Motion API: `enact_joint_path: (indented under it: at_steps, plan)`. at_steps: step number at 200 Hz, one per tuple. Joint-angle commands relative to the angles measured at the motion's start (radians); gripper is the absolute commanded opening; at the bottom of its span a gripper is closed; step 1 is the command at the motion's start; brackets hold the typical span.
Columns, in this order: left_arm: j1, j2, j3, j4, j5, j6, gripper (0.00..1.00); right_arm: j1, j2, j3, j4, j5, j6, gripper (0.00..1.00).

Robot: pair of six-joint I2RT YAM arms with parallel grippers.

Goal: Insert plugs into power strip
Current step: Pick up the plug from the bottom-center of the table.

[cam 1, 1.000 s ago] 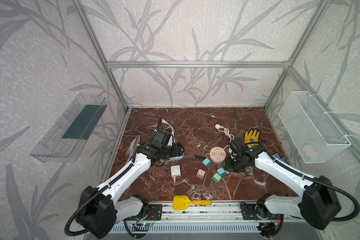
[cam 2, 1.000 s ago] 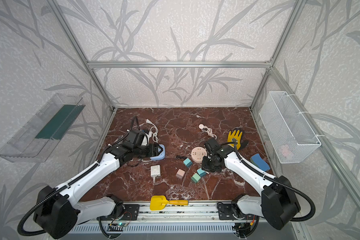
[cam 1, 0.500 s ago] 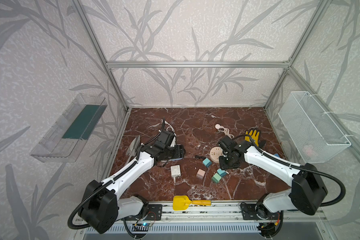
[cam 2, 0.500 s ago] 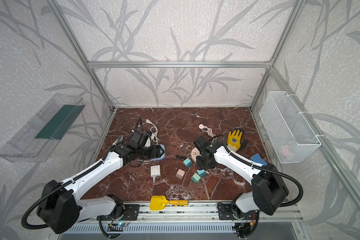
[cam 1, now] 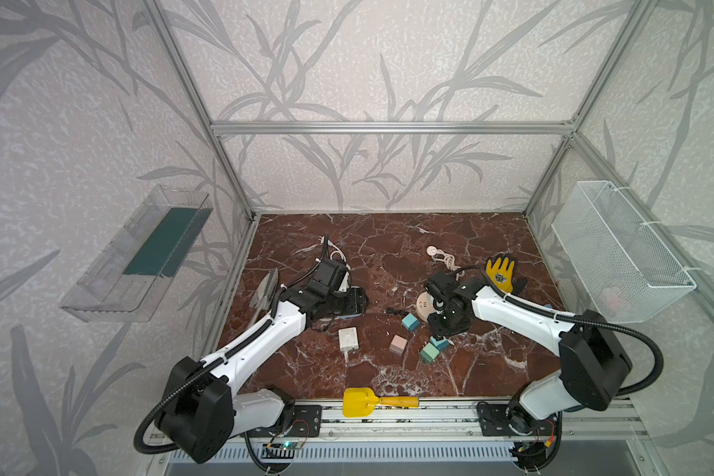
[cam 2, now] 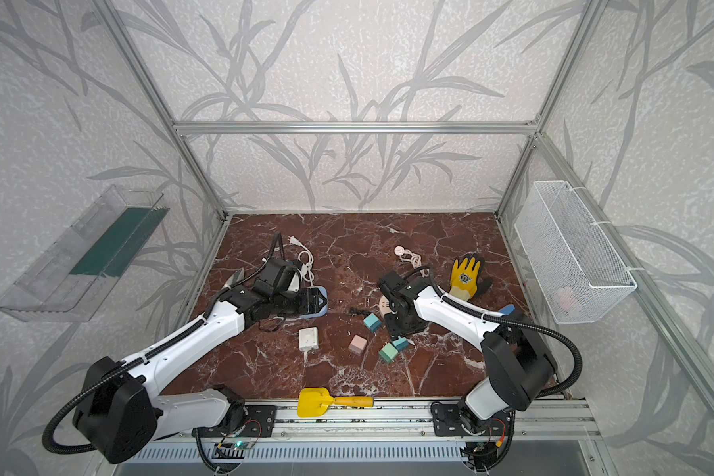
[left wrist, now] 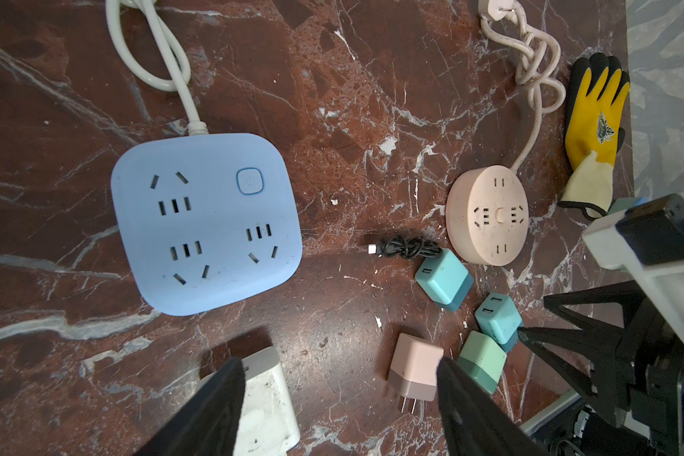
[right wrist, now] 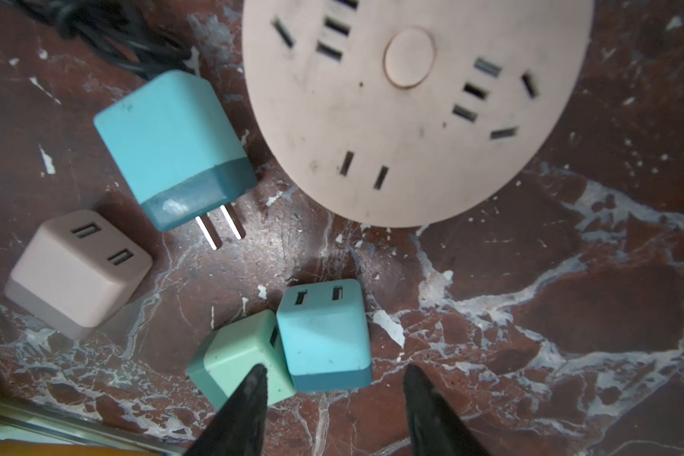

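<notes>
Two teal cube plugs, a green one, a pink one and a white charger block lie loose on the marble. My right gripper is open just above the teal cube that touches the green one, holding nothing. The round pink power strip lies just beyond these cubes. The blue square power strip has all its sockets free. My left gripper hangs open over the blue square power strip.
A yellow glove and a knotted pink cable lie behind the right arm. A small black cable sits by the round strip. A yellow shovel lies at the front edge. A wire basket hangs on the right wall.
My right gripper has turned a little and barely shifted, and its jaws have gone from shut to open. The left arm has barely moved.
</notes>
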Motion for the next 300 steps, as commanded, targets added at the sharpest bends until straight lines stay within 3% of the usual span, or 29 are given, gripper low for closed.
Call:
enact_joint_path:
  at_steps: [1, 40, 198, 222, 233, 270, 277, 300]
  plan:
    - [-0.005, -0.007, -0.022, 0.003, -0.009, 0.005, 0.77, 0.013, 0.019, -0.018, 0.017, -0.013, -0.022, 0.54]
    - [-0.005, -0.007, -0.035, 0.011, -0.009, 0.0, 0.77, 0.016, 0.046, -0.032, 0.031, 0.003, -0.025, 0.49]
    - [-0.006, 0.006, -0.058, 0.04, -0.014, 0.0, 0.77, 0.017, 0.153, -0.044, 0.078, 0.018, -0.028, 0.48]
    - [-0.007, 0.011, -0.058, 0.053, -0.014, 0.004, 0.75, 0.015, 0.158, -0.042, 0.085, 0.024, -0.022, 0.41]
    - [-0.006, 0.016, -0.053, 0.058, -0.014, 0.009, 0.73, 0.015, 0.158, -0.039, 0.081, 0.031, -0.02, 0.3]
    - [-0.007, 0.027, -0.046, 0.105, -0.006, 0.021, 0.62, 0.007, 0.1, -0.011, 0.035, 0.046, -0.005, 0.1]
    - [-0.006, 0.024, -0.05, 0.129, 0.003, 0.021, 0.6, 0.008, 0.076, 0.004, 0.012, 0.055, 0.0, 0.0]
    - [-0.007, 0.001, -0.095, 0.27, 0.057, -0.001, 0.54, 0.006, -0.023, 0.082, -0.064, 0.073, 0.044, 0.0]
